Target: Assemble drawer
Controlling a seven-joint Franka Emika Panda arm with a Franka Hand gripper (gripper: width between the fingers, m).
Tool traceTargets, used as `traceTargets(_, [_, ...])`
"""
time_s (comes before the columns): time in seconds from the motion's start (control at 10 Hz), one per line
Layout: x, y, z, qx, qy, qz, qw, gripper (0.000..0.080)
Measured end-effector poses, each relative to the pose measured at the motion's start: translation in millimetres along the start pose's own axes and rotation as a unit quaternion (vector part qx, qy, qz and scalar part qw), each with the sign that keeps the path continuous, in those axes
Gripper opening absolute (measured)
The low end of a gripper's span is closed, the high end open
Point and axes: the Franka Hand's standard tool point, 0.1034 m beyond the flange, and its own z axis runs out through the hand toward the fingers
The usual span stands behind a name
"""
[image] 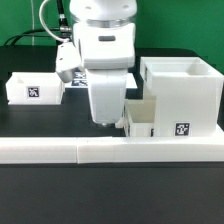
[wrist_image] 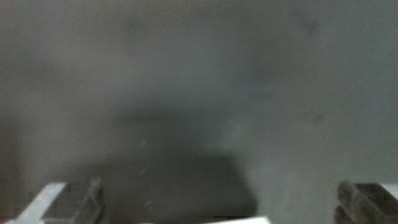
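Keep the fingers point(wrist_image: 71, 203), spread wide with nothing between them, low at the left end of the near tray point(image: 141, 119) lying on the tabletop point(image: 60, 125) close against the housing point(image: 180, 92) at the exterior view's right. Stay low, push the tray rightward into the housing, and take care not to drag against the long bar point(image: 100, 152) in front. Seem empty, as far as visible: near tray, open-topped housing, and second tray point(image: 20, 92) well apart at the exterior view's left.
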Motion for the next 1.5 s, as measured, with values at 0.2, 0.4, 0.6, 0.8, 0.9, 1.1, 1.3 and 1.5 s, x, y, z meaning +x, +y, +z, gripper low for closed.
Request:
traceTargets(0.2, [4.1,-12.5,7.1,0.01,0.0,0.006,1.0,0.0649])
traceTargets(0.4, [12.1,-15.6,10.6,0.013,0.002,0.002,1.0,0.0649])
traceTargets(0.6, [22.0,-12.6,10.5,0.012,0.003,0.006,1.0,0.0649])
traceTargets(0.8, [33.1,-10.9,10.4,0.011,0.003,0.012,1.0,0.0649])
traceTargets(0.9, [38.9,-10.8,11.2,0.012,0.003,0.016,1.0,0.0649])
traceTargets(1.1, [42.8,-10.1,11.9,0.013,0.0,0.031,0.999,0.0649])
traceTargets(1.3, [40.5,-10.1,11.9,0.014,-0.001,0.028,1.0,0.0649])
traceTargets(1.5, [20.4,-11.2,13.9,0.013,-0.003,0.007,1.0,0.0649])
